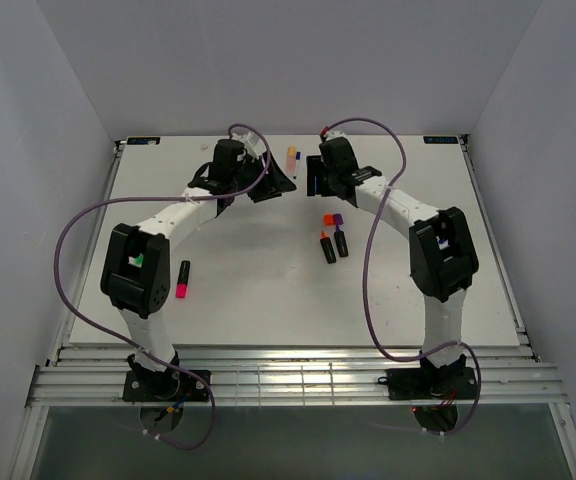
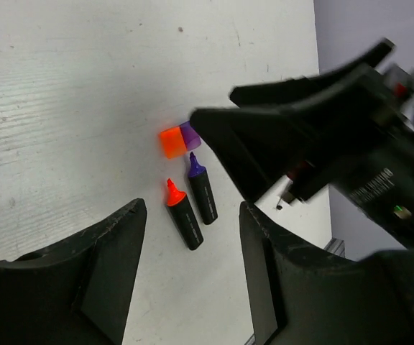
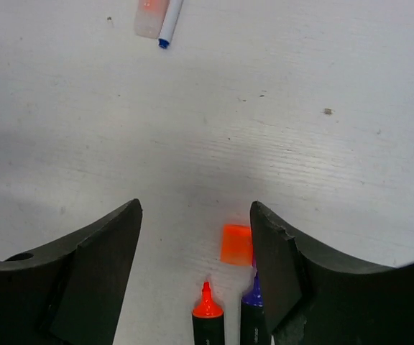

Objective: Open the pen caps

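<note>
Left claw (image 2: 189, 212) and right claw (image 3: 194, 208) hang spread and empty near the far edge of the surface (image 1: 258, 290), orange cap (image 3: 236, 244) touching purple cap (image 2: 190, 134) mid-surface

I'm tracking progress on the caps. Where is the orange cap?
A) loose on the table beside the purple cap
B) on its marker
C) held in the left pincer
A: the orange cap lies on the table right beside the purple cap, beyond the bare tip of the orange-tipped marker.
</note>
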### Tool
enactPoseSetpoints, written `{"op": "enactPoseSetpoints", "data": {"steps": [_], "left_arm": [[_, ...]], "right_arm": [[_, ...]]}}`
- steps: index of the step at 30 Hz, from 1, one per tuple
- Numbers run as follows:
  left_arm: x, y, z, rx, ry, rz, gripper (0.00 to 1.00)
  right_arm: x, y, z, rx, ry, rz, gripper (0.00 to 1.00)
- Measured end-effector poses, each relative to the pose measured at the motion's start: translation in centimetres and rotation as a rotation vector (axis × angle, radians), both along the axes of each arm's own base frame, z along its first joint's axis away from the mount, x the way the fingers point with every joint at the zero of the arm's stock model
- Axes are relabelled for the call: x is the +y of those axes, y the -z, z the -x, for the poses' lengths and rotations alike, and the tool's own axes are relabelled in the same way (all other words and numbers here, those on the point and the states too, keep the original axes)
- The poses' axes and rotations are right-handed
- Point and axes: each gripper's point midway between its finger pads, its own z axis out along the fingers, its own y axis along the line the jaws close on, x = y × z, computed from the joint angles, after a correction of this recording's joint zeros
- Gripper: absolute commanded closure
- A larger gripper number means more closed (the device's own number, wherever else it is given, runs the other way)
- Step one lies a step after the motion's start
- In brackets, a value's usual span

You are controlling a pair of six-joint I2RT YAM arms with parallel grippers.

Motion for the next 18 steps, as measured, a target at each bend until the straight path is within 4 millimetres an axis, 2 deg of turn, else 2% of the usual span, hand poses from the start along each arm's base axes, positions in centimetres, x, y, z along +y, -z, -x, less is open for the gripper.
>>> {"op": "enactPoseSetpoints", "data": {"steps": [4,7,10,14,17,18], "left_arm": [[1.2,-1.7,0.1,-0.053,-0.039,-0.02,0.36],[2.1,-1.2,-0.6,-0.059,-0.07,-0.05,0.38],[2.9,0.1,-1.7,-0.055,-0.091,-0.102,0.41],[3.0,1.4,-5.4,-0.1,-0.103,-0.172,0.41],[2.5,2.8,-8.3,-0.134,-0.095,-0.217,0.41],[2.3,3.3,-9.1,-0.144,-0.089,-0.231,0.41]], "right_arm": [[2.3,1.6,-3.2,0.018,-0.023,-0.003,0.32],[3.0,3.3,-4.1,0.054,-0.026,0.003,0.32],[2.7,4.4,-3.5,0.096,-0.012,0.011,0.33],[1.5,4.3,-2.1,0.121,0.015,0.014,0.32],[-0.4,3.7,-0.4,0.132,0.037,0.037,0.27],[-1.0,3.3,0.1,0.128,0.043,0.044,0.15]]}}
